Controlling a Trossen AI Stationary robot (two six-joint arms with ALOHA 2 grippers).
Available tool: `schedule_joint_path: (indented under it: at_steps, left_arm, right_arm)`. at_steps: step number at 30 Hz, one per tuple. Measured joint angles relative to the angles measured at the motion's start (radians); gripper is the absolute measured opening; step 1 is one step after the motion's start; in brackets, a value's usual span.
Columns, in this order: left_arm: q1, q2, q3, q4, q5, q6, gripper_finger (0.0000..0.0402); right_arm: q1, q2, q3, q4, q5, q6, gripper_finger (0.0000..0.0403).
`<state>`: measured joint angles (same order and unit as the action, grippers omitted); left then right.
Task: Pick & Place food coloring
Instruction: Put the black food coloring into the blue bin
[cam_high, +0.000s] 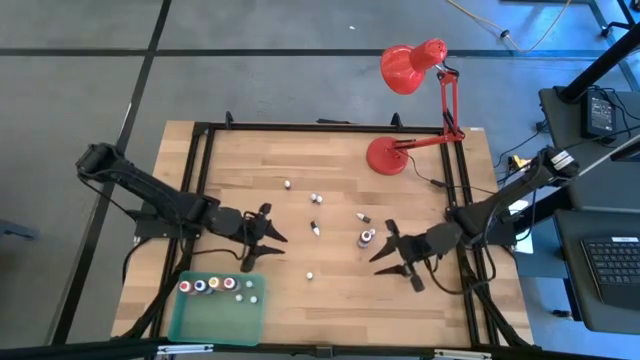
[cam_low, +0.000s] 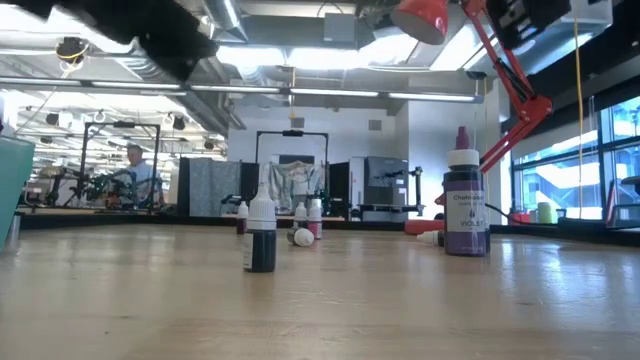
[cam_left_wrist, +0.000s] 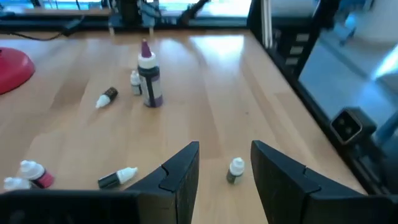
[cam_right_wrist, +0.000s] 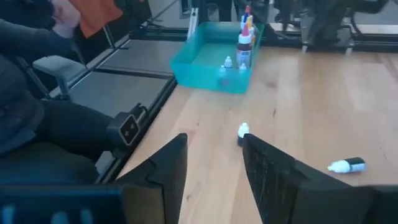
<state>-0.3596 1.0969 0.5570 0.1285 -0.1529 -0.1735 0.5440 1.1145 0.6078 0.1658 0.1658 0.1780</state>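
From above: pale wood-plank table inside a black metal frame. Left gripper over the left half, fingers spread, nothing held, just beyond the green tray at the near left corner. Row of colored bottles along the tray's far wall. Right gripper on the right half, fingers likewise spread and empty, just right of a taller purple bottle. Tiny white-tipped bottles scattered across the middle, two of them side by side and another right by the purple bottle. Red desk lamp at the far right corner.

From table height: small dark bottle upright in the middle; purple bottle upright to the right, labelled; a person far off in the room behind.

Left wrist camera: two dark, smooth fingers parted, one tiny dark bottle upright on the wood between and beyond them; another dark bottle lying on its side nearby.

Right wrist camera: dark fingers apart, a tiny dark bottle upright ahead between them; translucent tray at the table edge; a seated person's dark sleeve beyond that edge.
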Motion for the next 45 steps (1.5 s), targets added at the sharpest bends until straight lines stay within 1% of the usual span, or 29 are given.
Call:
schedule_joint_path:
  at_steps: [4, 7, 11, 13, 17, 19, 23, 28, 34, 39, 45]
  left_arm:
    - [-0.001, 0.112, 0.19, -0.243, -0.003, 0.007, 0.0141]
    - [-0.002, 0.241, 0.328, -0.379, 0.043, 0.035, 0.0141]
    - [-0.016, 0.428, 0.502, -0.484, 0.124, 0.071, 0.0141]
    - [-0.025, 0.516, 0.584, -0.551, 0.148, 0.075, 0.0141]
    - [-0.037, 0.662, 0.72, -0.662, 0.156, 0.076, 0.0141]
    - [-0.039, 0.716, 0.769, -0.681, 0.15, 0.075, 0.0141]
    - [-0.038, 0.785, 0.828, -0.717, 0.133, 0.075, 0.0141]
    - [-0.038, 0.801, 0.836, -0.738, 0.052, 0.058, 0.0141]
    - [-0.037, 0.809, 0.836, -0.732, 0.05, 0.046, 0.0141]
    - [-0.037, 0.844, 0.836, -0.728, 0.067, 0.046, 0.0141]
    - [-0.037, 0.872, 0.835, -0.732, 0.05, 0.046, 0.0141]
  right_arm:
    - [-0.016, 0.0, -0.002, 0.003, 0.001, -0.003, 0.0157]
    - [-0.022, 0.0, -0.002, 0.002, 0.0, 0.0, 0.0157]
    - [-0.023, 0.001, -0.002, 0.0, 0.0, 0.0, 0.0157]
    - [-0.023, 0.002, -0.002, -0.001, 0.0, 0.0, 0.0157]
    - [-0.023, 0.002, -0.002, -0.001, 0.0, 0.002, 0.0157]
    - [-0.023, 0.002, -0.002, -0.001, 0.0, 0.003, 0.0157]
    - [-0.023, 0.002, -0.002, 0.0, -0.002, 0.007, 0.0157]
    - [-0.023, 0.002, -0.002, -0.002, -0.003, 0.048, 0.0157]
    - [-0.023, 0.002, -0.002, -0.005, -0.002, 0.053, 0.0157]
    - [-0.023, 0.002, -0.002, -0.005, -0.002, 0.054, 0.0157]
    - [-0.023, 0.002, -0.002, -0.006, -0.002, 0.054, 0.0157]
